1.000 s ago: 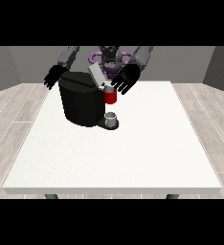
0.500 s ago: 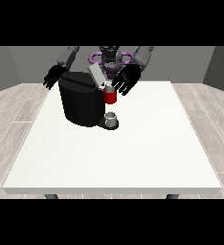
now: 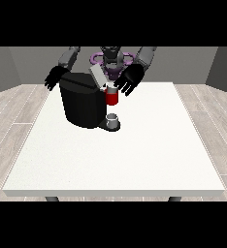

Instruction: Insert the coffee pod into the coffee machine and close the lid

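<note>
The black coffee machine (image 3: 85,104) stands on the far left part of the white table (image 3: 149,145), its grey lid (image 3: 97,76) tilted up. At its front is a red thing at the machine (image 3: 112,97). On the machine's base below sits a small grey thing (image 3: 113,118); I cannot tell it for the pod. The hand at the view's right (image 3: 129,79) hovers just right of the lid and above the red thing, fingers spread and holding nothing. Behind the machine's left corner, the hand at the view's left (image 3: 54,77) has its fingers spread too.
The robot's torso (image 3: 111,62) is behind the machine at the table's far edge. The white tabletop stretches toward the camera and to the right of the machine. Wooden floor surrounds the table.
</note>
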Controlling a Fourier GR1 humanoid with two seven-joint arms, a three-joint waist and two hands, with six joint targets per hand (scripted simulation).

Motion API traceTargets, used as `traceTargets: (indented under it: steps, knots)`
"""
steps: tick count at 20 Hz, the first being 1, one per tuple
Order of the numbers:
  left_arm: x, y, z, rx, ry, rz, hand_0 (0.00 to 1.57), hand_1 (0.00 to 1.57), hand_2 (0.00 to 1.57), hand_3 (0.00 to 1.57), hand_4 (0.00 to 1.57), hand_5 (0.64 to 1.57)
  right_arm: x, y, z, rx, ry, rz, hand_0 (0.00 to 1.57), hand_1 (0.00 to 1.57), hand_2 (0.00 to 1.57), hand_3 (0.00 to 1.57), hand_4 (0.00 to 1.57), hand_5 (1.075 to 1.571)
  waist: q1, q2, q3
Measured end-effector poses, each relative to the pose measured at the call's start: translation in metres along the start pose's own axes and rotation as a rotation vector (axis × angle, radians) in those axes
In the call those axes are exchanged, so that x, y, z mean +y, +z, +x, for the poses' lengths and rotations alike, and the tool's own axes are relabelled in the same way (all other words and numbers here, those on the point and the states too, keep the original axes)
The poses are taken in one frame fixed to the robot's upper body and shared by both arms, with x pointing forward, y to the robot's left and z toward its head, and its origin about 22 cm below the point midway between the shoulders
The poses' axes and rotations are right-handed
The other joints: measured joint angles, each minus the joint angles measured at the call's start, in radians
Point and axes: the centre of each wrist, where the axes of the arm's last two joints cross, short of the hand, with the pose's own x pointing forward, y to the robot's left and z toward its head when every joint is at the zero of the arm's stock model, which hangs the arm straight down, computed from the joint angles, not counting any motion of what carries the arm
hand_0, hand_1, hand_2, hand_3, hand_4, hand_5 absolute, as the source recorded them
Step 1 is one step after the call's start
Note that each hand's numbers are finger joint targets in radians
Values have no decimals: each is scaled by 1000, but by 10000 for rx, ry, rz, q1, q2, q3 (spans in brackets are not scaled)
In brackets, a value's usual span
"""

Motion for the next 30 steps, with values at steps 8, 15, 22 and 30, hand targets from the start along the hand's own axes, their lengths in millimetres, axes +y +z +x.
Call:
traceTargets:
  steps: [8, 15, 22, 30]
  knots:
    - [6, 2, -4, -63, -764, -522, 0, 0, 0, 0, 0, 1571, 4, 2, -1, 58, 17, -26, 0, 0, 0, 0, 348, 1571, -11, -23, 14]
    - [-7, 3, -4, -11, -838, -973, 0, 0, 0, 0, 0, 1571, -4, 4, -10, 416, 94, -282, 0, 0, 0, 0, 416, 1571, 209, -378, -2]
    - [-18, 5, -5, 163, -655, -1442, 0, 0, 0, 0, 0, 1571, -10, 21, -30, 931, 37, -467, 0, 0, 0, 0, 405, 1571, 497, -1110, -6]
    - [-76, 21, -23, 414, 2299, -1438, 0, 0, 0, 0, 249, 1571, -33, 39, -48, 1659, -58, -1148, 0, 0, 0, 0, 399, 1571, 1251, -2317, -13]
